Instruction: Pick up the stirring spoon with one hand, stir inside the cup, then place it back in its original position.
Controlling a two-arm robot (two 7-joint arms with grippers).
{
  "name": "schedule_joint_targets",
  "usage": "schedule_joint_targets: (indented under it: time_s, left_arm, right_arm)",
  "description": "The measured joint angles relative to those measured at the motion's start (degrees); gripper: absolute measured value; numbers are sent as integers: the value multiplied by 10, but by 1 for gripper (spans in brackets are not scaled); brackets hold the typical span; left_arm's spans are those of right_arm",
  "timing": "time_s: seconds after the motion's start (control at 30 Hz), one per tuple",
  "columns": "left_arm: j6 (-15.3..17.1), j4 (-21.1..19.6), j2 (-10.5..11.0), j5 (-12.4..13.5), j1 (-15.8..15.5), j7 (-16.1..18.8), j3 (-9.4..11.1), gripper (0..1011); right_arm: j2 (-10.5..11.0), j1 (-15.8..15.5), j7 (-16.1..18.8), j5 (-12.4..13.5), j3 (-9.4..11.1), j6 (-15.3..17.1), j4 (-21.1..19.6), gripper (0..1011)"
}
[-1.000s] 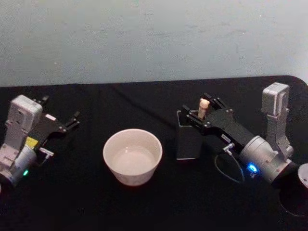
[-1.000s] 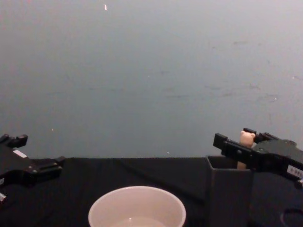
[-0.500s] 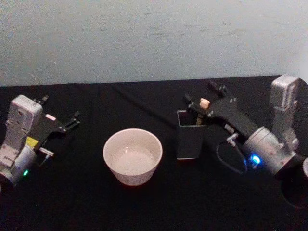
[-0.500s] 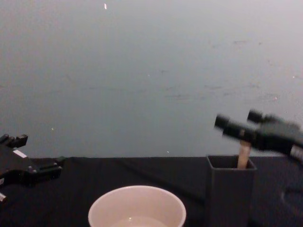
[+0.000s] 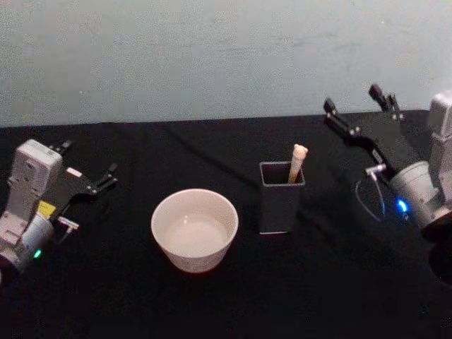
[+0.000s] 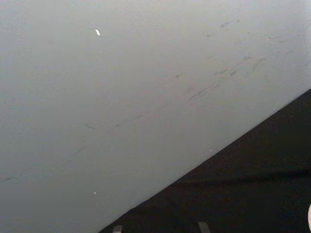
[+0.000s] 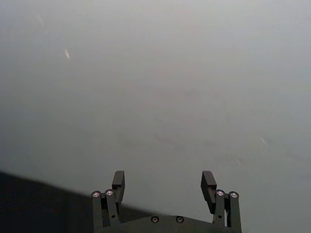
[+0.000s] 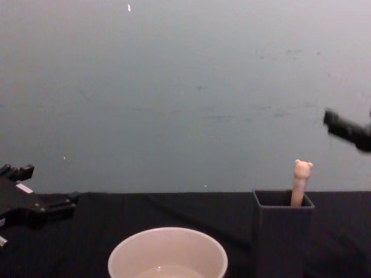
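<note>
Head view: right gripper (image 5: 359,106) is hanging w/ fingers spread wide, gripping nothing, up over the table's (image 5: 127,304) far right corner, well apart from the spoon (image 5: 297,161). In the right wrist view the two fingertips (image 7: 118,180) are pointing at the bare wall, nothing btwn them. Left gripper (image 5: 88,166) is sitting idle nr the table's left edge, fingers apart, empty.

Spoon is standing in the holder (image 5: 280,198), leaning toward its right wall; beige handle and bear head are sticking up above the rim, bowl is hidden inside. Holder is sitting just right of the cup (image 5: 195,229), abt mid-table.

Handling, my guess: spoon is looking light and stiff, thin stem, prob. smooth, so it may be slipping or twisting in a loose pinch. Best hold is likely the handle just below the bear head, the only exposed part, w/ fingers closing across the stem. Holder is looking tall and narrow, so a sideways pull could be tipping it; a straight lift seems safer.
</note>
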Motion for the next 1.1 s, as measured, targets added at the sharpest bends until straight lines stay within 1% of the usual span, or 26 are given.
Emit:
schedule_joint_targets:
  time_s: [0.13, 0.23, 0.37, 0.53, 0.7, 1.1]
  left_arm:
    - [0, 0, 0, 0, 0, 0, 0, 1001]
    - [0, 0, 0, 0, 0, 0, 0, 1001]
    - [0, 0, 0, 0, 0, 0, 0, 1001]
    - [0, 0, 0, 0, 0, 0, 0, 1001]
    - [0, 0, 0, 0, 0, 0, 0, 1001]
    - [0, 0, 0, 0, 0, 0, 0, 1002]
  right_arm:
    - [1, -5, -8, -25, -6, 19, 27, 1002]
    - [2, -7, -7, -36, -11, 28, 43, 1002]
    - [0, -10, 3, -49, -18, 39, 67, 1002]
    - [-4, -10, 12, -56, -19, 46, 82, 1002]
    - [-10, -8, 18, -61, -16, 48, 92, 1002]
    - [-10, -7, 18, -62, -16, 47, 92, 1002]
